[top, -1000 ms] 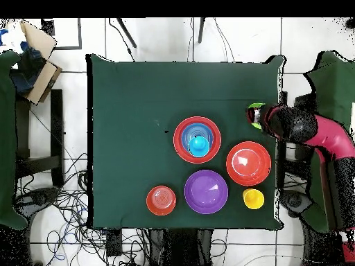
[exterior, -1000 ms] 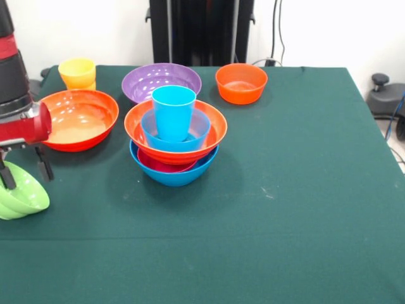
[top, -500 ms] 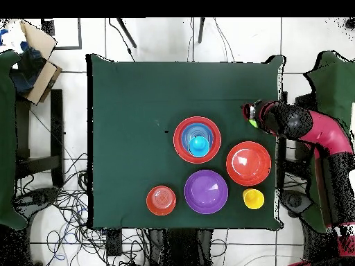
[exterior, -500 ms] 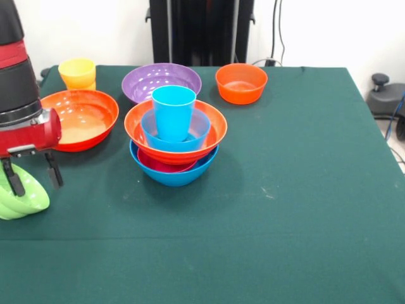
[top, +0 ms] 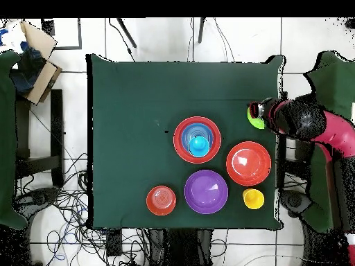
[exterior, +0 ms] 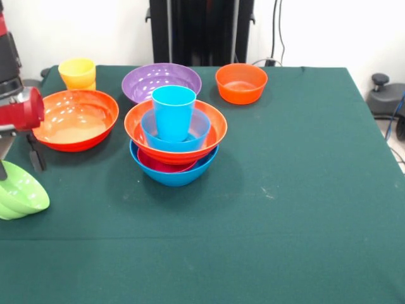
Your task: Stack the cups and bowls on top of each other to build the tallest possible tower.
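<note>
Gripper (exterior: pixel 16 158) at the surface's (exterior: pixel 304 190) edge, fingers spread over the rim of the tilted green bowl (exterior: pixel 19 193); whether actually gripping, cannot tell. Tower (exterior: pixel 174 136) mid-surface: blue cup (exterior: pixel 173 111) nested in stacked bowls. Behind it the purple bowl (exterior: pixel 161 81) and small orange bowl (exterior: pixel 241 83). Large orange bowl (exterior: pixel 76 118) beside the gripper, yellow cup (exterior: pixel 77 73) just behind.

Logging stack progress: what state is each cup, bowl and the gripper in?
Tower: four nested bowls, blue cup upright on top.
Yellow cup: upright, loose.
Purple bowl: upright, empty.
Large orange bowl: upright, empty.
Small orange bowl: upright, empty.
Lime green bowl: tilted at table edge.
Gripper: above lime bowl, open.
</note>
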Robot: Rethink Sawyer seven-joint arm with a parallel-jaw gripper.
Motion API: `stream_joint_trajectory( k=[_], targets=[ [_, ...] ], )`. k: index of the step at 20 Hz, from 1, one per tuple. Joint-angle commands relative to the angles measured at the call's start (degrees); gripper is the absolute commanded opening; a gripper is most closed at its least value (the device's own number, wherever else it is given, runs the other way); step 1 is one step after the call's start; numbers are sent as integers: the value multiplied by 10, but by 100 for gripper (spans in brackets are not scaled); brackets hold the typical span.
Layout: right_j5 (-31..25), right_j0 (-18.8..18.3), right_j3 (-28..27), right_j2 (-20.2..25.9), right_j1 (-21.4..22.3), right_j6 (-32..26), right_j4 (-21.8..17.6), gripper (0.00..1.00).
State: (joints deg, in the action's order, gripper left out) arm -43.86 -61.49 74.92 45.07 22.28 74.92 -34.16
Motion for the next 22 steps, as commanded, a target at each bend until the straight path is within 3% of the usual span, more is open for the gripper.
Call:
stream_joint_trajectory(
  k=[1,4,10,22],
  targets=[
    [-96,23,20,-10,59,-65,23,100],
    [-104,40,-7,-16,61,-61,24,100],
    [-93,62,-58,-26,26,-62,13,100],
    [-102,45,-92,-20,-5,-142,1,100]
  ],
)
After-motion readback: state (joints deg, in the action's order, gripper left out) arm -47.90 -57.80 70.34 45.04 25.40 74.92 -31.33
